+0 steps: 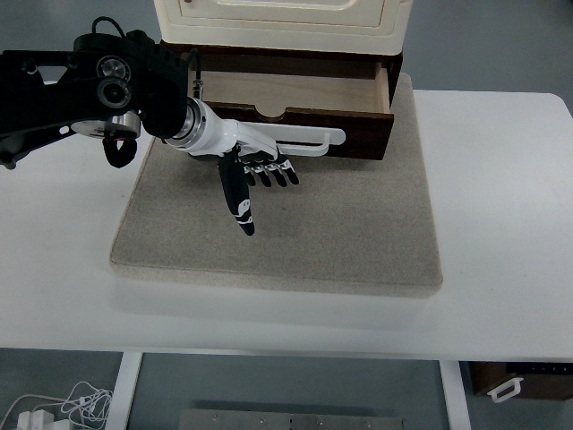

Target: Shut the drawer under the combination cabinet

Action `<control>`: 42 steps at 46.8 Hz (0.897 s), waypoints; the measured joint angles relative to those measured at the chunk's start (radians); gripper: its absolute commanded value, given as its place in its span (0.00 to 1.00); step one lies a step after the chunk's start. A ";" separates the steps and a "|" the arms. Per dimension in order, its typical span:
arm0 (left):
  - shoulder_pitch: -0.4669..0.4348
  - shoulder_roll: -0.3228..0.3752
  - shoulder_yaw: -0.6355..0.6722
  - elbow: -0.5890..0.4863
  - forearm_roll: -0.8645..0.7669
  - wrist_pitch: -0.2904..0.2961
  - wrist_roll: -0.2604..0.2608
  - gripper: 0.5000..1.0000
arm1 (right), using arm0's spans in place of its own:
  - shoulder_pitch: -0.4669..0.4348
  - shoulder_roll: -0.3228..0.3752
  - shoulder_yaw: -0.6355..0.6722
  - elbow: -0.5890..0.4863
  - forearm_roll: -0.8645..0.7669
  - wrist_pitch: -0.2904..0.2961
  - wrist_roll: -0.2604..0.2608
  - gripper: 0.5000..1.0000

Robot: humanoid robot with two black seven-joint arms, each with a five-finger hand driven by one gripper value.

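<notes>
1 arm in view, the left, coming in from the left edge; right arm not visible. Left hand (255, 172) sits just in front of the drawer (295, 112), back of the hand against or right at the white handle (304, 139) bar, exact contact hard to tell. Fingers (279, 175) extended and loosely spread, pointing near and slightly right, holding nothing; thumb (238, 204) sticks out toward the near edge over the mat (358, 224).

Drawer is at the bottom of the combination cabinet (277, 22), dark brown front, light wood inside, partly pulled out toward the near side, interior visible with nothing seen in it. Handle runs along the drawer front, right end curved, left part hidden behind the hand and wrist. Cabinet upper body is cream, cut off by the top of the frame.

Cabinet and drawer stand on the far part of a grey-beige mat, which lies on the white surface (501, 206). Mat near half is bare apart from the thumb above it. Below the surface's near edge, white cables (54, 408) at bottom left on the floor, a dark box (524, 381) at bottom right.
</notes>
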 measured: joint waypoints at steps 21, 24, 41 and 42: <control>-0.003 -0.001 -0.017 0.087 0.000 0.004 0.000 1.00 | 0.000 0.000 0.000 0.000 0.000 0.000 0.000 0.90; -0.002 -0.010 -0.017 0.095 0.000 0.007 0.000 1.00 | 0.000 0.000 0.000 0.000 0.000 0.000 0.000 0.90; 0.008 -0.084 -0.018 0.187 0.001 0.008 0.000 0.99 | 0.000 0.000 0.000 0.000 0.000 0.000 0.000 0.90; 0.010 -0.085 -0.018 0.188 0.002 0.008 0.000 0.99 | 0.000 0.000 0.000 0.000 0.000 0.000 0.000 0.90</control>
